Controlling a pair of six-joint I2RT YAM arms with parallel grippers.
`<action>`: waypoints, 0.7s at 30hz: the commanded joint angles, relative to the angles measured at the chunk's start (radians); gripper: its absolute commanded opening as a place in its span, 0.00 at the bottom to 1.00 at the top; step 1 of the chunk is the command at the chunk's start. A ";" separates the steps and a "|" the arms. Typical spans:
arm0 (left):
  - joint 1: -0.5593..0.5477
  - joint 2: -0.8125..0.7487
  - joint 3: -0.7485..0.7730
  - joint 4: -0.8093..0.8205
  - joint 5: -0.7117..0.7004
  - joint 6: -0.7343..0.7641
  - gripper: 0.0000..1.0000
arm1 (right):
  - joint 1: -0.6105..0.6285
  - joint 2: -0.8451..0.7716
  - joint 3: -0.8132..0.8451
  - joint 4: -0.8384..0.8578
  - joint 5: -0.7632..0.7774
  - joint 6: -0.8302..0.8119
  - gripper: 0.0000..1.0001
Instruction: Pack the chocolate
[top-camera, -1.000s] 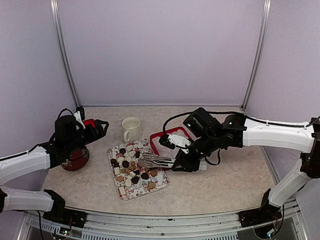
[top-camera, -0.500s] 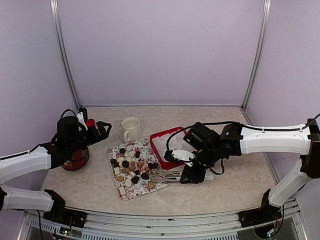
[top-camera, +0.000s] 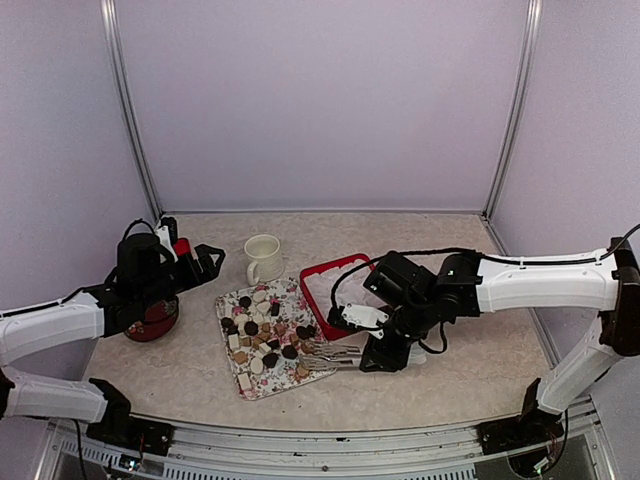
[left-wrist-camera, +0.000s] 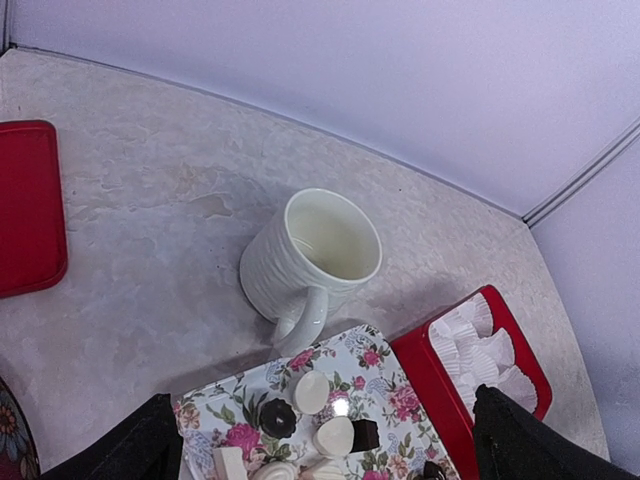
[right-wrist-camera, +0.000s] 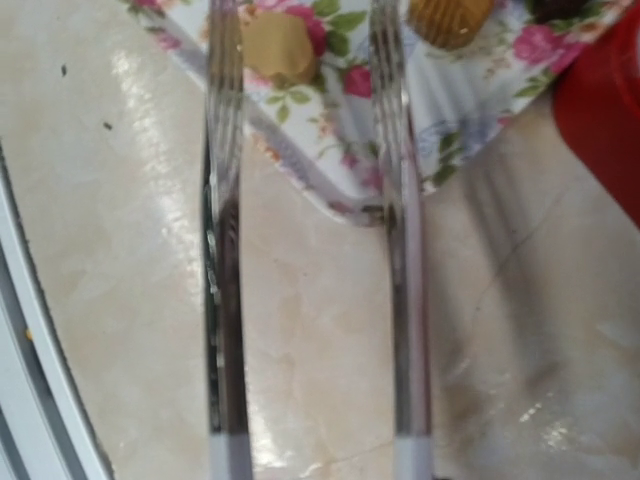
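The chocolate (top-camera: 262, 335), several dark, tan and cream pieces, lies on a floral tray (top-camera: 246, 386). It also shows in the left wrist view (left-wrist-camera: 312, 392). My right gripper (top-camera: 376, 355) is part open, holding metal tongs (top-camera: 330, 355), whose two arms stand apart. Their tips reach over the tray's near right corner. In the right wrist view the tongs (right-wrist-camera: 225, 200) straddle the tray edge (right-wrist-camera: 330, 195), beside two tan pieces (right-wrist-camera: 275, 45). My left gripper (top-camera: 205, 258) is open and empty, above the table left of the mug.
A cream mug (top-camera: 263, 257) stands behind the tray and shows in the left wrist view (left-wrist-camera: 315, 255). A red box (top-camera: 318, 292) with white paper liners (left-wrist-camera: 480, 345) sits right of the tray. A red lid (left-wrist-camera: 30, 205) and a dark red bowl (top-camera: 152, 320) are at the left.
My right arm has drawn the tongs back and down, from over the middle of the tray to its near right corner. The left arm has hardly moved.
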 joint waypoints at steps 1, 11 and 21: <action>-0.006 0.004 0.019 0.013 -0.015 0.016 0.99 | 0.027 0.021 0.009 0.021 -0.007 -0.010 0.41; -0.005 0.010 0.024 0.016 -0.009 0.013 0.99 | 0.034 0.048 0.000 0.049 0.009 -0.007 0.41; -0.008 0.015 0.028 0.014 -0.010 0.010 0.99 | 0.034 0.102 0.017 0.054 0.035 -0.023 0.41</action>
